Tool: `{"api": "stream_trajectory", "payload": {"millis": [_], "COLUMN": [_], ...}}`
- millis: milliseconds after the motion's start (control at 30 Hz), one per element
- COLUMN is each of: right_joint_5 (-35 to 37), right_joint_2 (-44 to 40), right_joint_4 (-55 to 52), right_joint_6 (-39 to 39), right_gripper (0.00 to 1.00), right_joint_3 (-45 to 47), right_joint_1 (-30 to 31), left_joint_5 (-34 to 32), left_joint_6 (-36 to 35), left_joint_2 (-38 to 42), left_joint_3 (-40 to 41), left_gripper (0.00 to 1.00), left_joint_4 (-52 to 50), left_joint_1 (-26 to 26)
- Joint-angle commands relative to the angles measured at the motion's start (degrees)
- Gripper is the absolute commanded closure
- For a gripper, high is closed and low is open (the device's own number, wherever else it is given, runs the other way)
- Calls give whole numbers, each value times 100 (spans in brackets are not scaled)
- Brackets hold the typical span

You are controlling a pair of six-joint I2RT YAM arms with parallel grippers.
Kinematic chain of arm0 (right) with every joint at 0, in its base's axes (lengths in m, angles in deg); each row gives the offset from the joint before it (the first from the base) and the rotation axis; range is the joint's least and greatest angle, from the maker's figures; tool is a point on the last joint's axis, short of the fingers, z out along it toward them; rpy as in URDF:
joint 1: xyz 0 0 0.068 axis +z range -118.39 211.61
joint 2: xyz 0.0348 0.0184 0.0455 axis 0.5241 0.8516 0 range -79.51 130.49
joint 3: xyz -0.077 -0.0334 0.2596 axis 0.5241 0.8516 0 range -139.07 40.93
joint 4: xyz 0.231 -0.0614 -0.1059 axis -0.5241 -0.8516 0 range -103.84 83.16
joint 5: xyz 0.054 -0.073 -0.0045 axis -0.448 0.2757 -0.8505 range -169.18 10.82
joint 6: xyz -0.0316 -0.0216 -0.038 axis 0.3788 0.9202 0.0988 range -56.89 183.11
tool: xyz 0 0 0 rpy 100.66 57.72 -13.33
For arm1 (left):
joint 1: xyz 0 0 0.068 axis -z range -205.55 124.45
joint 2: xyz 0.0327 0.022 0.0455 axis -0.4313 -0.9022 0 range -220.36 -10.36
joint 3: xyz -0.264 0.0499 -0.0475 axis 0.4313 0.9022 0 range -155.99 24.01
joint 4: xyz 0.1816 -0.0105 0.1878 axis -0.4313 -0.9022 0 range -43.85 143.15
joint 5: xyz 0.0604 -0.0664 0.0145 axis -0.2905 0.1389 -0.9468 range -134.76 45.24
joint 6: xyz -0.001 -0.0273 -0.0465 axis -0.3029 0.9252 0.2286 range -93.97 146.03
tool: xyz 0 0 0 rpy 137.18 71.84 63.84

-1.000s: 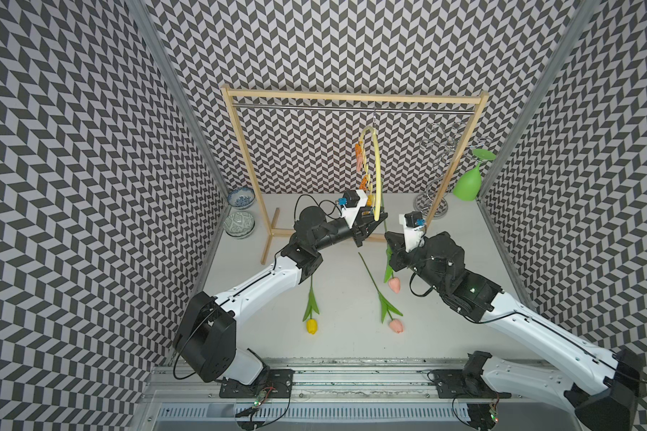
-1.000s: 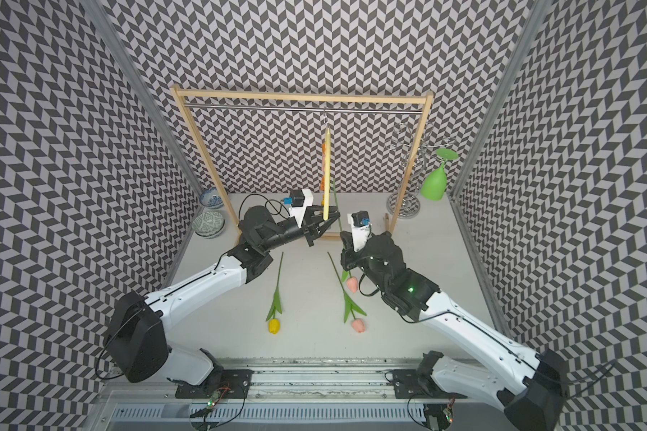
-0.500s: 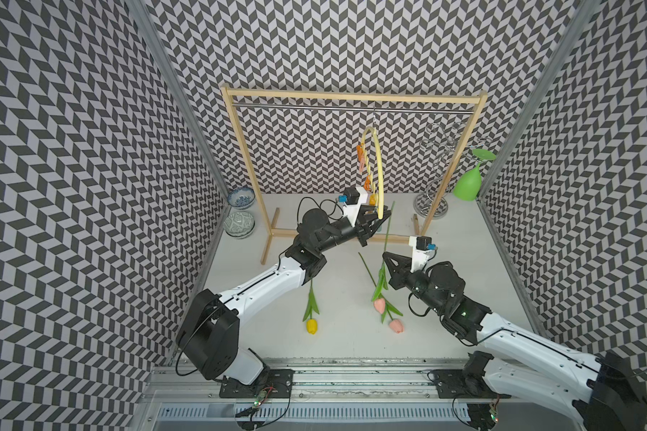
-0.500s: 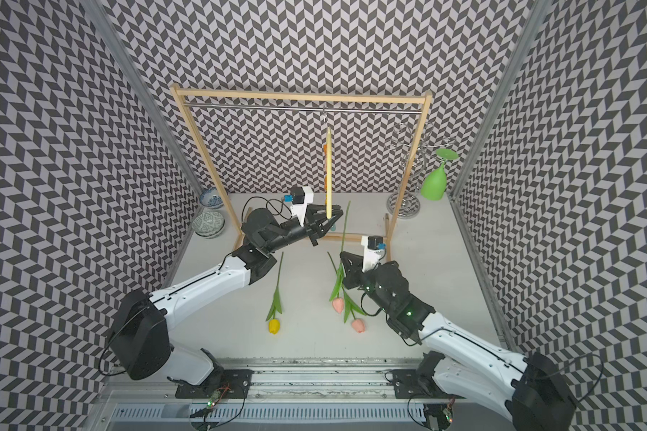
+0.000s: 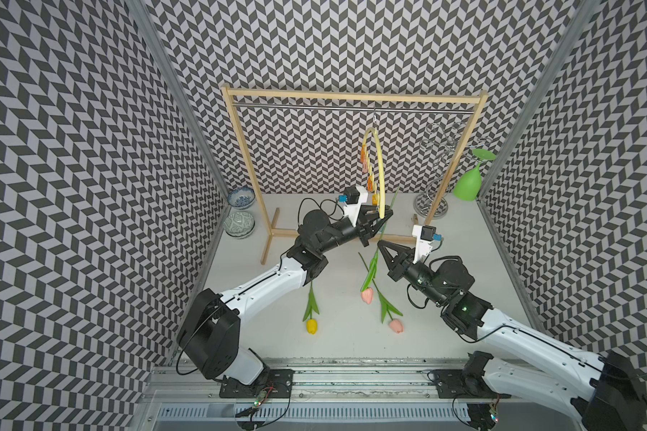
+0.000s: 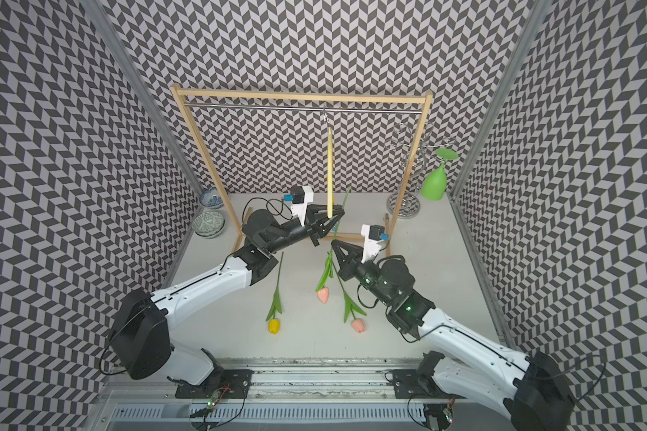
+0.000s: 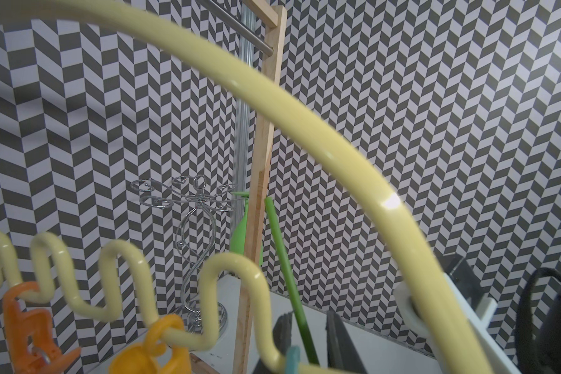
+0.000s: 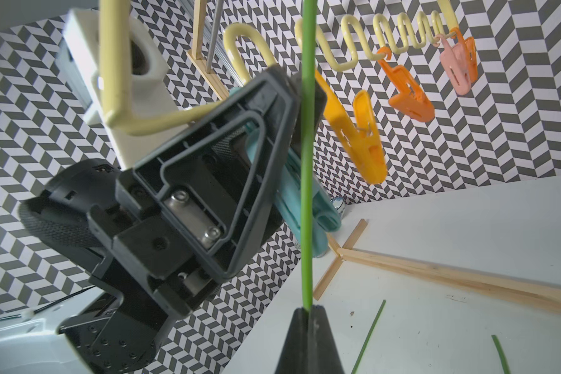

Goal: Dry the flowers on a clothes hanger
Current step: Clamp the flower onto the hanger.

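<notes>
While the grey tabletop carries everything, the biggest thing on it is the wooden rack at the back, with a metal rail under its top bar. From that rail hangs the pale yellow clothes hanger, turned nearly edge-on in both top views.

Reaching to the hanger's lower end, the left end effector is clamped on the blue clothespin, its fingers pressing the clip from both sides. Just beside it, the right end effector is pinched tight on the thin green stem of the held pink tulip, whose bloom hangs down clear of the tabletop while the stem runs up past the blue clip. Whether the stem sits inside the clip's mouth cannot be told.

On the tabletop lie the yellow tulip and the second pink tulip, well apart. Further along the hanger's wavy bar hang two orange clothespins and a pink clothespin.
</notes>
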Motion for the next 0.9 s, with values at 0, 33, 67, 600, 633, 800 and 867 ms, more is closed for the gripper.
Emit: {"api": "stream_trajectory", "payload": {"millis": [0, 33, 67, 600, 633, 800, 867], "right_joint_5": [78, 288, 469, 41, -43, -264, -252], "right_joint_2": [39, 32, 17, 402, 420, 326, 263], "right_joint_4": [293, 233, 209, 367, 307, 508, 576], "right_joint_6": [-104, -155, -210, -254, -228, -171, -153], "right_gripper": [100, 100, 100, 100, 100, 100, 100], "right_joint_3": [-175, -158, -119, -469, -536, -500, -447], "right_joint_1": [-2, -7, -20, -131, -133, -131, -131], "left_joint_5": [-60, -61, -61, -33, -30, -52, -51], "left_joint_6": [117, 109, 109, 276, 270, 238, 242], "left_joint_2": [-23, -11, -7, -101, -97, -115, -130], "left_joint_3": [-20, -20, -20, -55, -52, -50, -39], "left_gripper": [79, 79, 79, 78, 78, 78, 78], "left_joint_4": [208, 199, 199, 243, 243, 243, 243], "left_joint_1": [35, 35, 35, 53, 52, 53, 48]}}
